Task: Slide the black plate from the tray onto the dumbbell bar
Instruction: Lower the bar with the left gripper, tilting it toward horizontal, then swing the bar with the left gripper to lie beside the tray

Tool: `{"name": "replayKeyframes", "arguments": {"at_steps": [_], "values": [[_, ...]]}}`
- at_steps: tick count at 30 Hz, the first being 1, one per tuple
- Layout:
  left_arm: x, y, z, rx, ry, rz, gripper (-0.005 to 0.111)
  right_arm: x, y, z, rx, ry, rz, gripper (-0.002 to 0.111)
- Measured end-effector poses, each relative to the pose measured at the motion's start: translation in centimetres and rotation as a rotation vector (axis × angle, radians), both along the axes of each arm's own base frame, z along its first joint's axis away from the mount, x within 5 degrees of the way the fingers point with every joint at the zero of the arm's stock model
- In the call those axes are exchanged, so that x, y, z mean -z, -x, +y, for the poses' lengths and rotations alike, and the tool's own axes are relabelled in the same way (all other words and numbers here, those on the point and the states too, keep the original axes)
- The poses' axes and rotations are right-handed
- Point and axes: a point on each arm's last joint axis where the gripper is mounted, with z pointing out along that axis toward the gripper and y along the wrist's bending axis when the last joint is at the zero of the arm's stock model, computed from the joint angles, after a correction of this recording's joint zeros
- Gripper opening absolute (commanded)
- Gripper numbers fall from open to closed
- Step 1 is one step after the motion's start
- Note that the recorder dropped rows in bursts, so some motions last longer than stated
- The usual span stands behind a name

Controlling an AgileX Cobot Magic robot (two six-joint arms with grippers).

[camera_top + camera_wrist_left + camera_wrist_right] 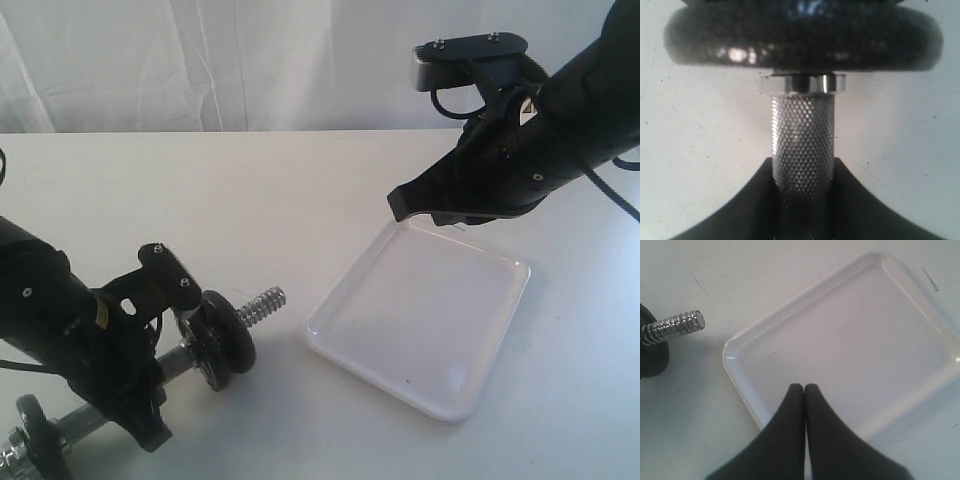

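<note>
The black plate (pixel 225 345) already sits on the dumbbell bar (pixel 262 303), near the worktop's (pixel 250 200) front-left corner. The left gripper (pixel 802 172) clamps the bar's knurled middle, likely to steady it. The right gripper (pixel 804 387), fingers pressed together and holding nothing, hovers over the bare tray (pixel 790 309).

1. I see the tray (pixel 420 320) on the table (pixel 250 200), right of centre in the exterior view.
2. The dumbbell bar (pixel 262 303) is left of it at the front, one end towards the tray, not touching.
3. The black plate (pixel 222 340) sits on the bar, inward of that end.
4. My left gripper (pixel 802 172) clasps the bar beside the plate; my right gripper (pixel 400 205) hangs over the tray's far corner.
</note>
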Motion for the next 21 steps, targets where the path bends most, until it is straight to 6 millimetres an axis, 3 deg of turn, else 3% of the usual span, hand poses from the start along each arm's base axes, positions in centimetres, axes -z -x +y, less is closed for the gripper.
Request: {"name": "replayKeyframes", "arguments": {"at_steps": [8,21], "values": [[-1.6,-1.1,-0.8,-0.002,0.03,-0.037,0.0,0.0,0.0,0.0,-0.002,0.001,-0.001,0.0],[-0.7,-3.1,-2.2,0.0,0.038,-0.05,0.0,0.0,0.0,0.0,-0.002,0.001,-0.001,0.0]]}}
